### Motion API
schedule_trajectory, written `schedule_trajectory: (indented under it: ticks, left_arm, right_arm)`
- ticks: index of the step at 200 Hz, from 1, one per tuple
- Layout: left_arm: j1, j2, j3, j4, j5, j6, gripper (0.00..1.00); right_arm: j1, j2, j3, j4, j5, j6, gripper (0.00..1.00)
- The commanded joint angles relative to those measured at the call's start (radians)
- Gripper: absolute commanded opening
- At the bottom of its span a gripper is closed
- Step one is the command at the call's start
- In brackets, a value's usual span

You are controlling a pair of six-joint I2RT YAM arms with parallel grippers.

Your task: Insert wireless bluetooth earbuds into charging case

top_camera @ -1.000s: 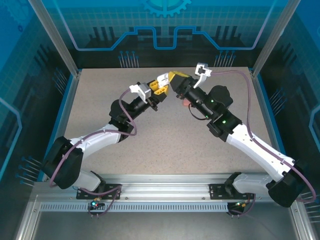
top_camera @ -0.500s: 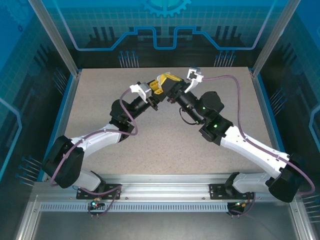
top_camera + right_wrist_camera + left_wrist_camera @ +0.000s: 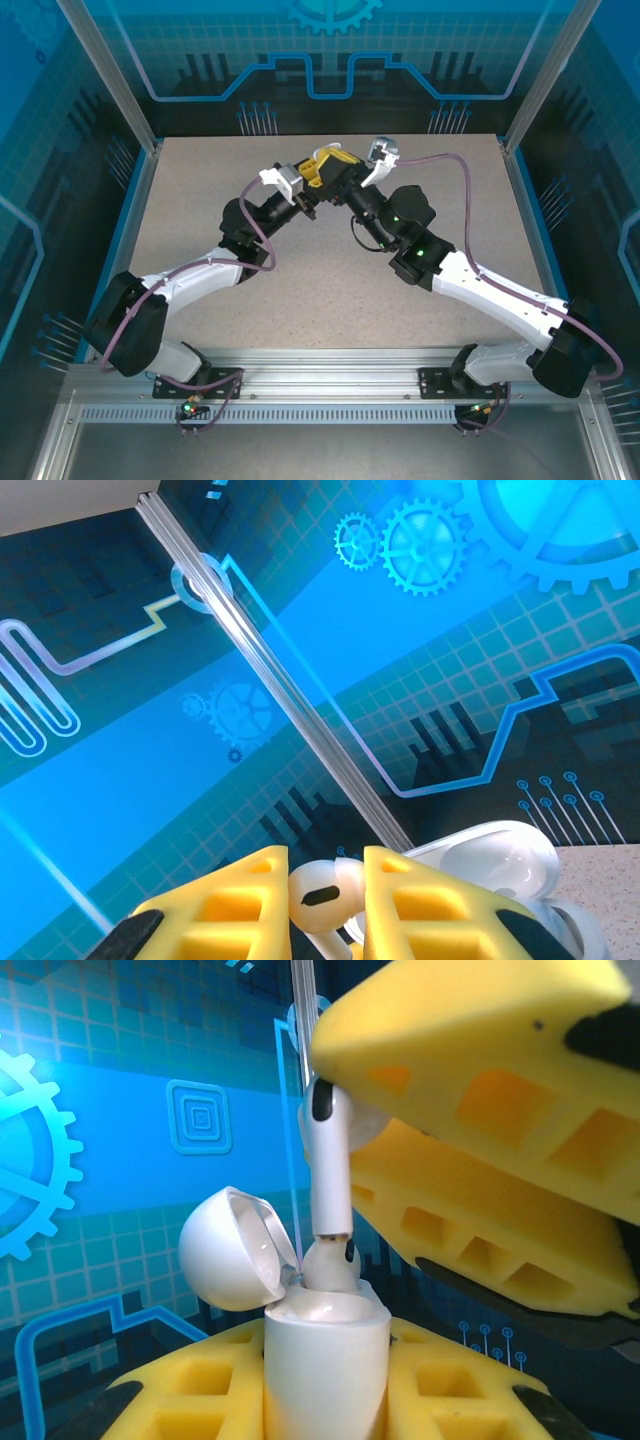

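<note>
A white stemmed plastic earbud [image 3: 328,1175] is hanging upright, its stem pointing down toward 6 o'clock, directly over the open mouth of a white rounded plastic charging case [image 3: 325,1335]. The stem's tip is meeting a small rounded white piece [image 3: 328,1266] with a dark spot, which is sitting in the mouth of the case. It is unclear whether the two are touching.

The right gripper [image 3: 325,892] is grasping the earbud by its bulbous head, with its yellow ribbed fingers pinching from both sides. In the left wrist view these fingers are reaching in from 2 o'clock.

The case is standing upright, and its domed lid [image 3: 232,1250] is hanging open, tipped toward 10 o'clock. The left gripper [image 3: 325,1370] is clenching around the body of the case from 6 o'clock, one yellow finger on each side.

In the top view both arms are stretching inward. The two grippers are meeting in the air above the speckled beige counter [image 3: 200,220], toward its 12 o'clock edge. Blue panels [image 3: 330,50] printed with gears and circuit lines are standing behind the counter.
</note>
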Motion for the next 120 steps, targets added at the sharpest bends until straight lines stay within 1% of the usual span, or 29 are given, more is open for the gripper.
schedule_trajectory:
  ticks: [1, 120]
  left_arm:
    - [-0.005, -0.005, 0.028, 0.034, -0.020, 0.019, 0.00]
    - [-0.006, -0.016, 0.029, 0.023, -0.020, 0.020, 0.00]
  right_arm:
    - [0.009, 0.001, -0.008, 0.040, 0.044, -0.017, 0.19]
    - [-0.006, -0.002, -0.031, -0.004, 0.038, 0.022, 0.19]
